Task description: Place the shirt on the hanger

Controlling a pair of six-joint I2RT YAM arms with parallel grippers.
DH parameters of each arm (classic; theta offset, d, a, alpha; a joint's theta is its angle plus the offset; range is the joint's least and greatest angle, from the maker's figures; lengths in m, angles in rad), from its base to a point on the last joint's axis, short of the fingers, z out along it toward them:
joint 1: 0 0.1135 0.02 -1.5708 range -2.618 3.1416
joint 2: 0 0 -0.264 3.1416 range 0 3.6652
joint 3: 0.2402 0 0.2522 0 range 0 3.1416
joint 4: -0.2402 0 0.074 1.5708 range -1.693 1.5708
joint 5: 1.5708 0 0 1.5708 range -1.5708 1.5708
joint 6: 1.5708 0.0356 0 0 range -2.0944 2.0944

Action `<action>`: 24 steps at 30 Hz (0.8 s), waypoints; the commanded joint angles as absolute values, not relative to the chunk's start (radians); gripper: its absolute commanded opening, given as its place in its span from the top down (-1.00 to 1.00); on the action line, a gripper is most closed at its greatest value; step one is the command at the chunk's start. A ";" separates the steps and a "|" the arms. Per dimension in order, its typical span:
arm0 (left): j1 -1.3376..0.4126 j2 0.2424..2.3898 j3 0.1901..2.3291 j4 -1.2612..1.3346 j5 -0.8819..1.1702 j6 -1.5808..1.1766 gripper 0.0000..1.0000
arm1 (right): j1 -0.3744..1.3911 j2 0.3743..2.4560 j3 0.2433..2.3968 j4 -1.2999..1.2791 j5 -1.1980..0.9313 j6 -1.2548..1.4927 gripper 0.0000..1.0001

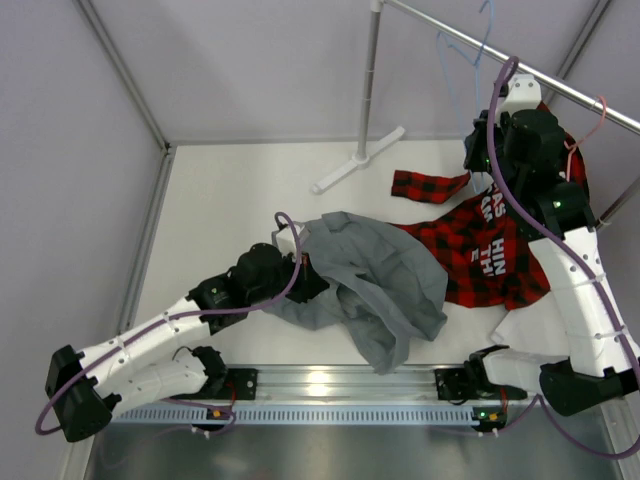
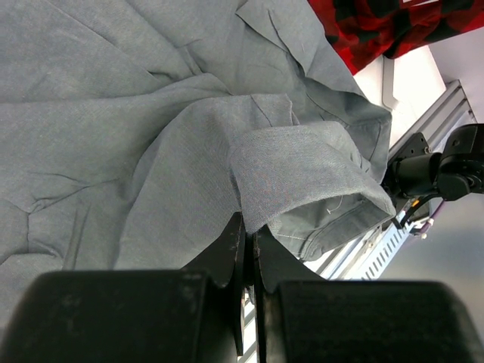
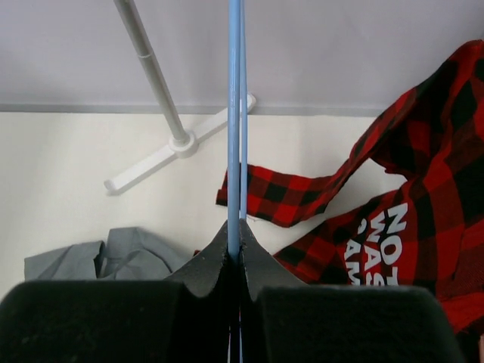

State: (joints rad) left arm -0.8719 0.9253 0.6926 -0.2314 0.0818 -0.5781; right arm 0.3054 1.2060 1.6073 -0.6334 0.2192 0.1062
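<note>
Soft grey shirt (image 1: 370, 290) lies crumpled, sleeves lost in its folds; left gripper (image 2: 248, 243) pinches a folded edge between closed jaws. Thin blue wire hanger (image 3: 234, 113) stands clamped in the right gripper (image 3: 234, 253), hook cut off above

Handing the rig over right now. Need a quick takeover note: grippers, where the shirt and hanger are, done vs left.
Left gripper: shut on a fold of the shirt, which lies crumpled on the table, centre front.
Right gripper: shut on the hanger, held up at the far right near the rail.
Done: both items gripped.
Left: bring the hanger to the shirt and work it into the shoulders. The plaid shirt alongside is not part of the job.
</note>
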 commanded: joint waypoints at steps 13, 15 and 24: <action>-0.802 1.170 0.978 -0.311 -0.127 -0.588 1.00 | 0.279 0.857 1.356 -0.807 -0.460 0.146 1.00; -0.746 1.250 1.038 -0.314 -0.089 -0.586 1.00 | 0.281 0.786 1.258 -0.824 -0.561 0.156 1.00; -0.615 1.410 1.161 -0.295 0.038 -0.586 1.00 | 0.281 0.448 1.100 -1.086 -0.637 0.150 1.00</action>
